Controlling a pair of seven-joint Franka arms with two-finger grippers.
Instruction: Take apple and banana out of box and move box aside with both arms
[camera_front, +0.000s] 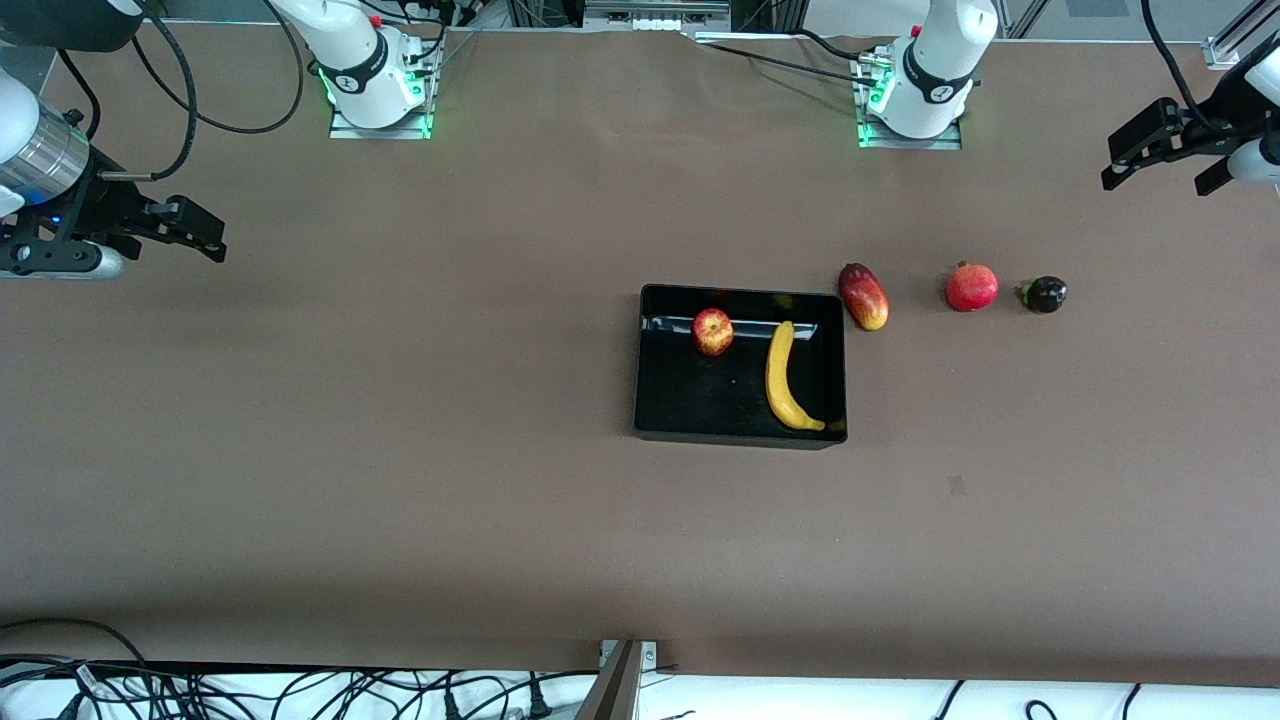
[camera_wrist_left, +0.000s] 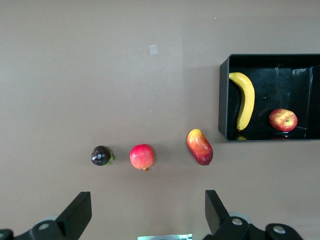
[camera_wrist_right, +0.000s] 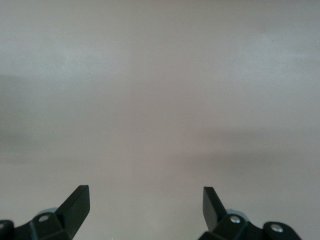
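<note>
Glossy black box (camera_front: 650, 360), yellow banana (camera_front: 781, 375), red-and-yellow apple (camera_front: 712, 331).

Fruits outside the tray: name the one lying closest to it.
The mango, oblong and red-yellow, beside the tray; the pomegranate and dark fruit lie toward the left arm's end.

Both arms just wait, pulled out wide. Left gripper (camera_front: 1160, 170) hangs over its table end, fingers spread, empty; right gripper (camera_front: 205, 240) same at its end.
</note>
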